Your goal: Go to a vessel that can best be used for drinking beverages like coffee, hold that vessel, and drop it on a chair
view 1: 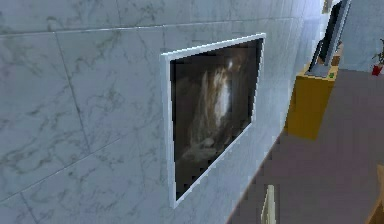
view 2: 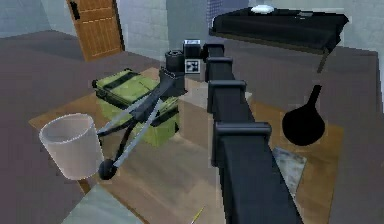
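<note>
A white cup [view 2: 70, 145] with an open top hangs at the arm side view's lower left, clear of the pale surface [view 2: 95, 208] beneath it. The gripper [view 2: 108, 166] reaches down and left from the dark arm [view 2: 235, 130], and its thin fingers [view 2: 140, 125] end right at the cup's side. The gripper holds the cup. One white marked square sits at the arm's far end.
Behind the fingers, a yellow-green box [view 2: 130, 92] stands on a wooden table. Farther out are a wooden door [view 2: 98, 25], a black table [view 2: 285, 28] and a round black vase [view 2: 305, 120]. In the forward view, a marble wall with a framed picture [view 1: 215, 110] stands close, with a yellow cabinet [view 1: 310, 100] at the right.
</note>
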